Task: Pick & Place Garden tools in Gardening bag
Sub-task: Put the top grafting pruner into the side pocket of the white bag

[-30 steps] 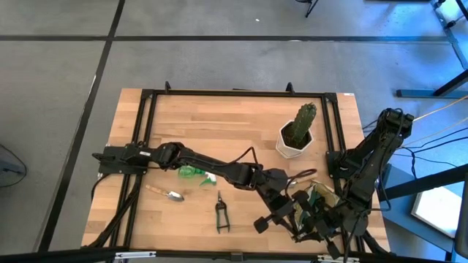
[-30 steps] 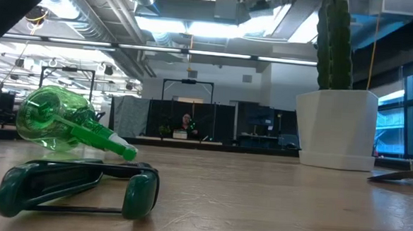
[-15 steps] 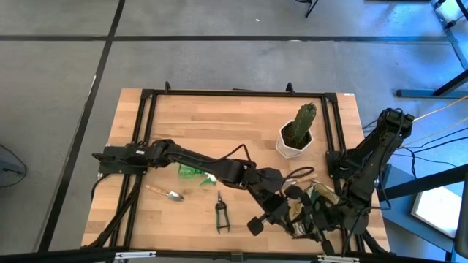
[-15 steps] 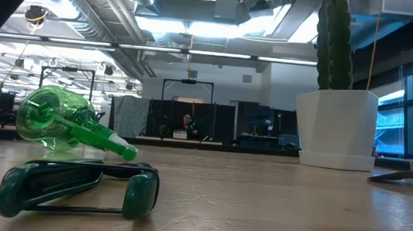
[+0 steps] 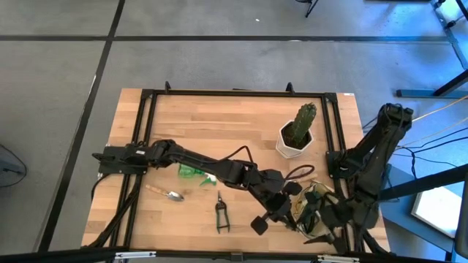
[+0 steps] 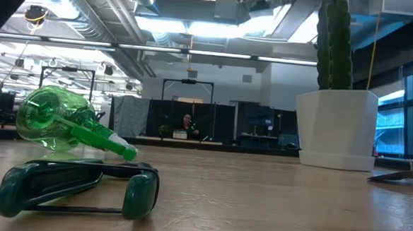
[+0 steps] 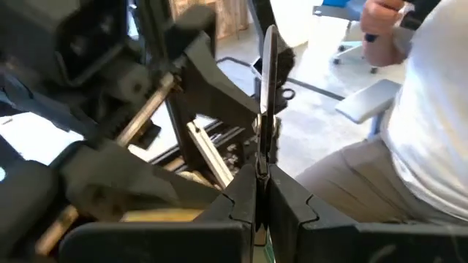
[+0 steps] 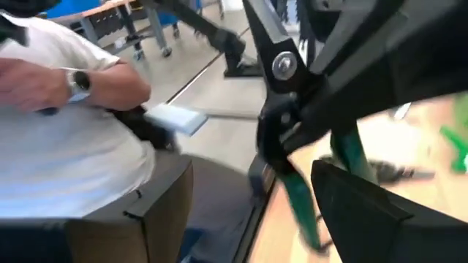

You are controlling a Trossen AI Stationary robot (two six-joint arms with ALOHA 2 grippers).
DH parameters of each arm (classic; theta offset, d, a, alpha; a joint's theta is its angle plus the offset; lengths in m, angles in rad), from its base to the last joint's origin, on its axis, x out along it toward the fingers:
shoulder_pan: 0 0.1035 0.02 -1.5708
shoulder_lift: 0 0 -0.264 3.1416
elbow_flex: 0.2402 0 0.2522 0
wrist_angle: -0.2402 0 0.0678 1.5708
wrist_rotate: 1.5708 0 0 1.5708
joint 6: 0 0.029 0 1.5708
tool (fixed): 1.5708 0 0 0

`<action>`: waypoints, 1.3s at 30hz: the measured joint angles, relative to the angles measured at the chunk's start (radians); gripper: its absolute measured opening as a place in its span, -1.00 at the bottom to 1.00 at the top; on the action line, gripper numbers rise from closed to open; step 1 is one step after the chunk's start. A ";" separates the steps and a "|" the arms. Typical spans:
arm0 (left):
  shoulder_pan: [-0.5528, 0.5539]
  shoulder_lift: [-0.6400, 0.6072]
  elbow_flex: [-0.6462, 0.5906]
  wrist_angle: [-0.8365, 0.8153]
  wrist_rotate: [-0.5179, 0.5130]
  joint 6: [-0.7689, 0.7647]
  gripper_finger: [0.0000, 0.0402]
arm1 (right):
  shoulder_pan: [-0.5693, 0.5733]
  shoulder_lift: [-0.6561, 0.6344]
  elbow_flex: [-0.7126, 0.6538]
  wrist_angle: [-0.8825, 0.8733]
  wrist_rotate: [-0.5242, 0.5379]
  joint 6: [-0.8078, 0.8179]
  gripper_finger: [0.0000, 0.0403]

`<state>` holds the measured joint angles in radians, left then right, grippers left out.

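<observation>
My left gripper (image 5: pixel 291 212) reaches across the table to the olive gardening bag (image 5: pixel 317 199) near the front right corner. It is shut on a pair of pruning shears (image 8: pixel 289 109) with green handles. My right gripper (image 5: pixel 319 232) stands just beyond the bag toward the near right corner, open, with nothing between its fingers. On the table lie a green spray bottle (image 5: pixel 194 172) on its side, a trowel (image 5: pixel 167 194) and another pair of shears (image 5: pixel 221 213). My left gripper pinches the shears between its two fingers; a thin metal edge (image 7: pixel 265 139) sticks out from between the shut fingertips. In the right wrist view the hold is close to the pivot screw (image 8: pixel 284 64), and the green handles (image 8: pixel 300 201) hang below. Whether they touch the bag I cannot tell.
A cactus in a white pot (image 5: pixel 295 139) stands behind the bag at the far right. A black frame (image 5: pixel 146 146) runs around the tabletop. A person in a white shirt (image 8: pixel 66 161) sits just past the table's near right corner.
My right gripper has opened and drawn back a little from the bag toward the near right corner. My left gripper has risen slightly and tipped up with the shears, staying over the bag. The things lying on the table have kept still.
</observation>
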<state>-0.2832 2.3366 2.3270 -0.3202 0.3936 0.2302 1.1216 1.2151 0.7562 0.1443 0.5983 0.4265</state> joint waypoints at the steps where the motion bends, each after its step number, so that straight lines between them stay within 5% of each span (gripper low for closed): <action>1: -0.003 0.001 -0.013 0.017 -0.008 -0.001 -0.96 | 0.013 -0.016 0.001 -0.038 0.005 0.033 0.38; 9: 0.004 0.008 -0.196 0.311 0.060 -0.149 -0.96 | 0.210 -0.045 0.000 -0.172 0.420 0.146 0.38; 15: 0.036 0.003 -0.264 0.606 0.174 -0.192 -0.96 | 0.291 -0.032 0.000 -0.182 0.583 0.144 0.39; 21: 0.044 0.039 -0.264 0.672 0.260 -0.217 -0.96 | 0.308 -0.032 0.000 -0.250 0.632 0.196 0.39; 30: 0.048 0.117 -0.265 0.820 0.308 -0.245 -0.96 | 0.297 -0.036 0.000 -0.459 0.555 0.541 0.39; 39: 0.050 0.188 -0.265 0.946 0.261 -0.223 -0.96 | 0.262 -0.036 0.000 -0.485 0.567 0.610 0.39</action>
<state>-0.2337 2.5243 2.0617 0.6261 0.6543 0.0070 1.3840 1.1793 0.7567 -0.3405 1.1649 1.0366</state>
